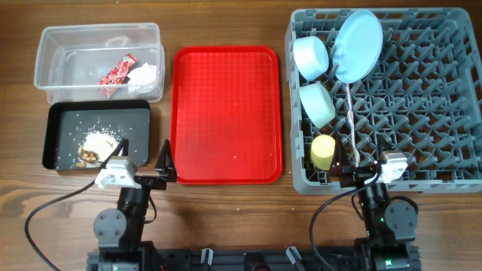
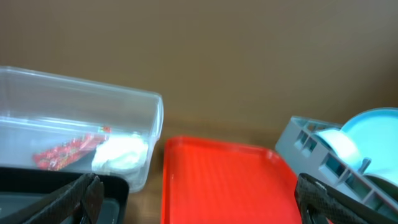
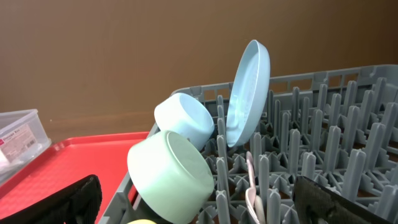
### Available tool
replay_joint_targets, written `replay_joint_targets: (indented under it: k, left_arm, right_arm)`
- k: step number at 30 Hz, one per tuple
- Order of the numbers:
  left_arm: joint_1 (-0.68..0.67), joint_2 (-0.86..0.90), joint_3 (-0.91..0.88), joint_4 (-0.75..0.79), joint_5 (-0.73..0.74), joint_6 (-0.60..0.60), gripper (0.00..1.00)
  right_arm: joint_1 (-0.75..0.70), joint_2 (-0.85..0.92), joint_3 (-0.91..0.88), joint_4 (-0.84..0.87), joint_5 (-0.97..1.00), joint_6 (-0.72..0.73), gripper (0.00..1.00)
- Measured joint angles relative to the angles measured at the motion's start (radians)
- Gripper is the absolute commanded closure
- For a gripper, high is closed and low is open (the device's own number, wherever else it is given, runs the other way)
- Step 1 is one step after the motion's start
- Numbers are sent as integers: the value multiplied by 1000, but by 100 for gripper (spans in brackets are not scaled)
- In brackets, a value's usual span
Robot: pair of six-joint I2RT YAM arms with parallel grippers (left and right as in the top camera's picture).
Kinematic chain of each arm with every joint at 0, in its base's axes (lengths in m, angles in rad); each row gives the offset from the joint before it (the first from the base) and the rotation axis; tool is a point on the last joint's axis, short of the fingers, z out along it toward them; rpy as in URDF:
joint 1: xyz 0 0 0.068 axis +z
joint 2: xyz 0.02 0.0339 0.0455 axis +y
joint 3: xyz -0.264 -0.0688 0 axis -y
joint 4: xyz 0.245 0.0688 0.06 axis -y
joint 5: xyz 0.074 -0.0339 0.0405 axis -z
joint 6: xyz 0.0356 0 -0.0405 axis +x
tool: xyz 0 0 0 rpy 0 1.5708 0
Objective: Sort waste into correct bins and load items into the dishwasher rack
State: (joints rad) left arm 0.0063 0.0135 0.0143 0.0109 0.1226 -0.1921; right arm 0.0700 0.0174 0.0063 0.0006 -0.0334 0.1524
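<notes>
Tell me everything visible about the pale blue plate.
The pale blue plate is round, smooth and plain, plastic-looking, with a shallow raised rim. It stands on edge, leaning, slotted in near the far left corner of the grey dishwasher rack. A pale blue bowl lies close beside it on its left; whether they touch cannot be told.

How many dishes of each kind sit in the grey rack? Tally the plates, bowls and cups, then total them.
pale blue round plate: 1
pale blue-green round bowls: 2
small yellow cup: 1
Total in the large grey lattice dishwasher rack: 4
</notes>
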Motion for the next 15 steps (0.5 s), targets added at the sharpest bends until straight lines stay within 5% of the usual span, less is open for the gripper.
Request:
replay_joint_targets:
  k: [15]
  left_arm:
    - [0, 0, -4, -74, -6, 0, 0]
  right_arm:
    - [0, 0, 0, 0, 0, 0, 0]
